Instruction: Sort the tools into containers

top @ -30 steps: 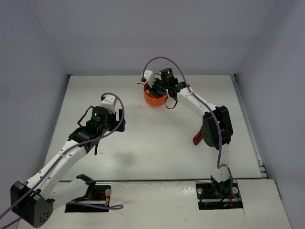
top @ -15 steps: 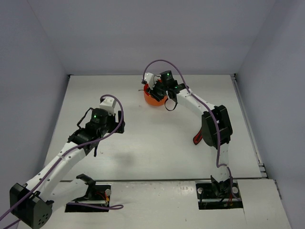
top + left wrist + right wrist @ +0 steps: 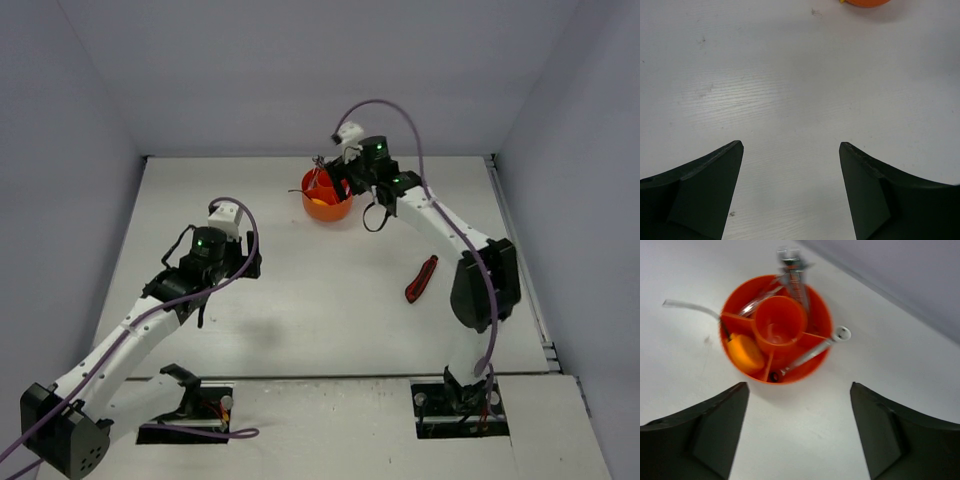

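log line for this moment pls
left hand: open, over table | right hand: open, empty, near tub | in tub: wrenches, tape measure | knife: on table, unsorted

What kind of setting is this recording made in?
Probably a lab robot test cell, not a real workshop: plain blank walls box in a white table, with an orange tub of tools and a utility knife as props.

Tub (image 3: 790, 307): orange plastic, smooth and glossy.
Wrench (image 3: 810, 354): bare silver metal, shiny.
Tape measure (image 3: 745, 352): yellow casing, smooth, plastic-looking.
Table (image 3: 790, 100): white, matt, with a faint scuffed grain.
Left gripper fingers (image 3: 700, 195): black, matt, plastic-looking.
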You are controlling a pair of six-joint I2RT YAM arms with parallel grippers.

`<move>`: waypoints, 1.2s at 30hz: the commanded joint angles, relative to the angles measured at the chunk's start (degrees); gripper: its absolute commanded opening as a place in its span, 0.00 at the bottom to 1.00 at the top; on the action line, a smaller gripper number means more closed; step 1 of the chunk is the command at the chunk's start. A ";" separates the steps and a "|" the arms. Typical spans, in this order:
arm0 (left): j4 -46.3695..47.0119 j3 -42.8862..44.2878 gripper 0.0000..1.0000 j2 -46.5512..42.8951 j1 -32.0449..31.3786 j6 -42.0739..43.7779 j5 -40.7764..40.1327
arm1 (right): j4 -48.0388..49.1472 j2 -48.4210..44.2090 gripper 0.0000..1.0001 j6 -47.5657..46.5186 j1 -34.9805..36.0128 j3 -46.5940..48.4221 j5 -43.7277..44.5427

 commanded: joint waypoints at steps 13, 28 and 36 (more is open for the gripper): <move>0.04 12.30 0.82 9.05 -0.24 0.41 1.39 | -13.95 -27.35 0.97 44.76 -11.66 -36.20 25.31; 0.63 14.75 0.82 13.55 -0.78 0.32 5.06 | -13.31 -18.16 0.83 51.24 -12.44 -43.32 18.70; 0.85 14.77 0.82 14.61 -0.90 -0.80 6.68 | -10.28 -17.30 0.66 51.35 -13.68 -46.09 16.96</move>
